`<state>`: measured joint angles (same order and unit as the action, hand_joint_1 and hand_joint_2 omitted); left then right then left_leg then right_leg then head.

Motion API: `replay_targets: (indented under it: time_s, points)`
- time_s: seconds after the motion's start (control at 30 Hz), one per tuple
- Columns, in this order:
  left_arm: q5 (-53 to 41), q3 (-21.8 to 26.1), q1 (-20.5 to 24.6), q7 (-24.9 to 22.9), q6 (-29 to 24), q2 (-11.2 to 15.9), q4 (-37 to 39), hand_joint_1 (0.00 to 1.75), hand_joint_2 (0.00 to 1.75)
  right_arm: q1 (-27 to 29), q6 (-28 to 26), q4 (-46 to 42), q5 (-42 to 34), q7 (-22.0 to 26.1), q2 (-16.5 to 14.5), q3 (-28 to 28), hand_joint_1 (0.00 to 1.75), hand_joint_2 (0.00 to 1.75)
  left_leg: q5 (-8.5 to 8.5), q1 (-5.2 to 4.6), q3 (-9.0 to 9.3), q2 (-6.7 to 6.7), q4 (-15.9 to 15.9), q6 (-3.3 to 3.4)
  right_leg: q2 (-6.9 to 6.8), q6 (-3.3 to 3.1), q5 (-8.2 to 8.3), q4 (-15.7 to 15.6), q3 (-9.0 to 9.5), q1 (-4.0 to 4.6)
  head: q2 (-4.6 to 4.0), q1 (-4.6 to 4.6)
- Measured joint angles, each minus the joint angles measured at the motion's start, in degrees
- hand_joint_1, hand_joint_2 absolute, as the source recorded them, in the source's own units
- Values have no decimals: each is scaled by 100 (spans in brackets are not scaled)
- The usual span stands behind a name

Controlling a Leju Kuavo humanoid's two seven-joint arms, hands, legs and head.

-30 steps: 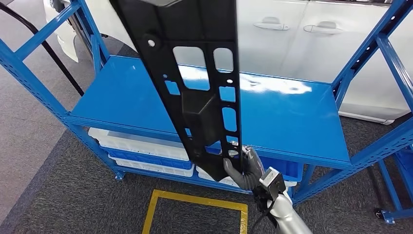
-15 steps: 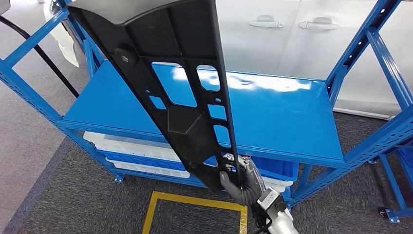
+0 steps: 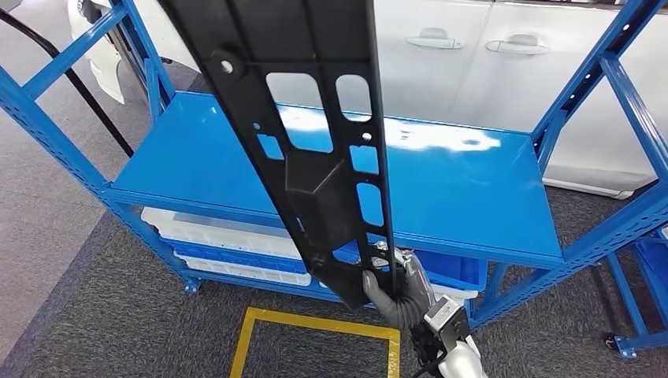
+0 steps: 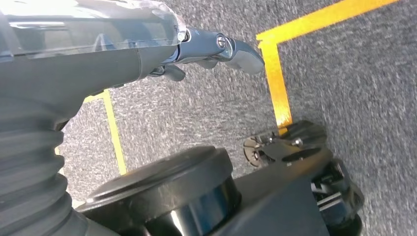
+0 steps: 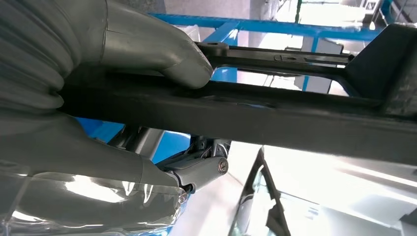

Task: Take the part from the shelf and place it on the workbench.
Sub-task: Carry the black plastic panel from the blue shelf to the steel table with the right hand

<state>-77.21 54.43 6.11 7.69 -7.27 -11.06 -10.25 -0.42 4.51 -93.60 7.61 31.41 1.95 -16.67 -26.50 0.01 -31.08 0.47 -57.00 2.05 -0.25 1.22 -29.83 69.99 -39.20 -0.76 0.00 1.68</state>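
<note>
A long black plastic part (image 3: 315, 150) with several cut-out windows rises steeply through the head view, its upper end out of frame. My right hand (image 3: 400, 290) grips its lower end, in front of the blue shelf (image 3: 465, 189). In the right wrist view the thumb (image 5: 162, 51) presses on a black bar of the part (image 5: 255, 115), which the hand (image 5: 93, 118) wraps. My left hand (image 4: 147, 54) hangs over the grey carpet, fingers extended, holding nothing.
The blue shelf board lies bare behind the part. White and blue bins (image 3: 228, 244) sit on the lower level. Blue uprights (image 3: 599, 94) flank both sides. A yellow floor rectangle (image 3: 315, 323) is taped on grey carpet. A white car (image 3: 473, 47) stands behind.
The view shifted back after dipping, and the part swung: its top tilted left half a second ago and stands steeper now. My right hand keeps its grip on the lower end.
</note>
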Motion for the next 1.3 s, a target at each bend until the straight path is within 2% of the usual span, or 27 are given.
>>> replay_targets:
  time_s: [0.03, 0.1, 0.13, 0.2, 0.27, 0.3, 0.37, 0.4, 0.43, 0.47, 0.5, 0.57, 0.6, 0.63, 0.67, 0.73, 0.8, 0.87, 0.9, 0.93, 0.97, 1.0, 1.1, 1.13, 1.23, 1.27, 1.3]
  points:
    - [6, 2, 1, 1, -2, -3, 0, 0, 175, -10, 24, 5, -35, -13, 0, 31, 175, 175, -16, -1, 4, 19, -20, -11, -54, -11, 194, -396, 198, 2, 0, 0]
    - [14, 7, 0, 4, -7, -10, 0, 0, 175, -66, 65, 17, -90, -40, 0, 68, 175, 175, -61, -28, -4, 74, -71, -61, -158, -68, 394, -994, 476, 31, 0, 0]
    - [14, 10, -3, 6, -8, -13, 0, 0, 175, -97, 80, 25, -116, -52, 0, 79, 175, 175, -75, -41, -7, 106, -82, -89, -168, -100, 400, -1094, 511, 46, 0, 0]
    - [7, 14, -5, 7, -9, -13, -1, 0, 175, -139, 99, 40, -171, -61, 0, 109, 175, 175, -95, -52, 1, 174, -80, -146, -95, -159, 397, -1126, 507, 55, 0, 0]
    - [-1, 15, -1, 7, -8, -13, -2, 0, 175, -158, 118, 47, -218, -63, 1, 137, 175, 175, -214, -41, -33, 152, -211, -212, -29, -214, 421, -1166, 522, 29, 0, 0]
    - [3, 16, 2, 7, -7, -13, -2, 0, 175, -166, 126, 49, -241, -63, 2, 147, 175, 175, -358, -29, -125, 111, -433, -249, 2, -239, 433, -1184, 527, 11, 1, 0]
    - [21, 24, 10, 12, -5, -13, -2, 0, 175, -170, 143, 62, -283, -64, 4, 170, 175, 175, -731, 0, -450, 31, -1160, -309, 68, -261, 441, -1188, 519, 2, 1, 0]
    - [32, 30, 19, 15, -5, -13, -2, 0, 175, -167, 152, 77, -303, -64, 7, 182, 175, 175, -859, 12, -610, 19, -1508, -328, 106, -262, 442, -1185, 516, 2, 1, 0]
    - [38, 34, 27, 18, -5, -13, -2, 0, 175, -165, 161, 95, -318, -64, 9, 191, 175, 175, -882, 20, -695, 16, -1694, -336, 153, -262, 442, -1182, 516, 2, 1, 0]
    - [43, 36, 33, 16, -5, -13, -2, 0, 175, -163, 166, 112, -328, -64, 11, 198, 175, 175, -783, 26, -673, 11, -1652, -333, 210, -260, 443, -1177, 520, 2, 1, 0]
    - [43, 37, 36, 13, -5, -13, -2, 0, 175, -163, 167, 124, -333, -64, 11, 201, 175, 175, -592, 32, -552, -8, -1394, -321, 275, -256, 443, -1171, 526, 1, 1, 0]
    - [44, 41, 21, 6, -7, -9, -2, 0, 175, -169, 167, 137, -335, -63, 11, 203, 175, 175, -191, 46, -204, -223, -608, -271, 405, -229, 449, -1158, 520, 2, 0, 0]
    - [48, 45, 12, 4, -8, -7, -2, 0, 175, -176, 164, 143, -332, -63, 11, 203, 175, 175, -95, 49, -86, -343, -314, -247, 464, -200, 461, -1150, 498, -2, 0, 0]
    - [55, 50, 7, 3, -9, -4, -2, 0, 175, -182, 158, 151, -326, -63, 11, 204, 175, 175, -67, 47, -30, -441, -153, -226, 517, -163, 480, -1149, 468, -10, 0, 0]
    - [64, 57, 5, 2, -10, -3, -2, 0, 175, -187, 149, 161, -318, -63, 11, 206, 175, 175, -83, 41, -21, -472, -107, -206, 569, -118, 504, -1156, 441, -20, 0, 0]
    - [84, 71, 14, -24, -24, -10, -2, 0, 175, -182, 124, 176, -293, -63, 14, 214, 175, 175, -27, 51, -13, -379, -48, -141, 620, -31, 537, -1176, 413, -29, 0, 0]
    - [93, 85, 23, -100, -65, -25, -2, 0, 175, -191, 87, 187, -256, -62, 18, 224, 175, 175, 59, 71, -10, -278, 27, -60, 414, 19, 344, -952, 312, -5, 1, -1]
    - [96, 97, 15, -171, -93, -32, -2, 0, 175, -205, 53, 197, -221, -61, 20, 226, 175, 175, 99, 55, -43, -183, 47, -18, 145, 39, -91, -274, 36, 3, 1, -1]
    - [97, 104, 7, -190, -95, -33, -2, 0, 175, -206, 42, 204, -206, -61, 20, 226, 175, 175, 108, 44, -70, -137, 37, -11, 92, 49, -276, 108, -110, -1, 0, -1]
    - [98, 112, 3, -201, -92, -33, -2, 0, 175, -203, 32, 210, -194, -61, 20, 226, 175, 175, 117, 36, -98, -101, 25, -8, 69, 57, -371, 365, -193, -3, 0, -1]
    - [98, 120, 3, -208, -87, -33, -2, 0, 175, -202, 23, 214, -182, -61, 21, 226, 175, 175, 127, 32, -125, -72, 11, -9, 61, 60, -363, 421, -176, -4, 0, -1]
    - [97, 126, 8, -214, -83, -33, -2, 0, 175, -202, 13, 217, -169, -62, 21, 226, 175, 175, 136, 29, -149, -51, -5, -15, 56, 55, -256, 239, -34, -4, 0, -1]
    - [92, 132, 26, -216, -72, -42, -2, 0, 175, -211, -13, 216, -153, -61, 22, 230, 175, 175, 156, 3, -217, -27, -82, -55, 36, -16, 137, -901, 669, 17, 0, -1]
    - [91, 133, 31, -215, -69, -44, -2, 0, 175, -213, -19, 216, -151, -60, 22, 232, 175, 175, 167, -9, -240, -26, -107, -80, 32, -48, 186, -1101, 776, 30, 0, -1]
    - [91, 138, 36, -214, -66, -44, -2, 0, 175, -208, -25, 215, -148, -60, 25, 248, 175, 175, 209, -18, -285, -26, -127, -179, 28, -149, 266, -1168, 750, 33, 0, 0]
    - [92, 139, 37, -214, -66, -43, -2, 0, 175, -210, -25, 215, -147, -60, 26, 253, 175, 175, 149, -16, -313, -29, -173, -211, 22, -189, 309, -1181, 723, 18, 0, 0]
    - [92, 141, 39, -213, -65, -42, -2, 0, 175, -212, -24, 215, -145, -60, 26, 255, 175, 175, 5, -11, -373, -33, -313, -241, 15, -225, 357, -1197, 685, 2, 0, 0]
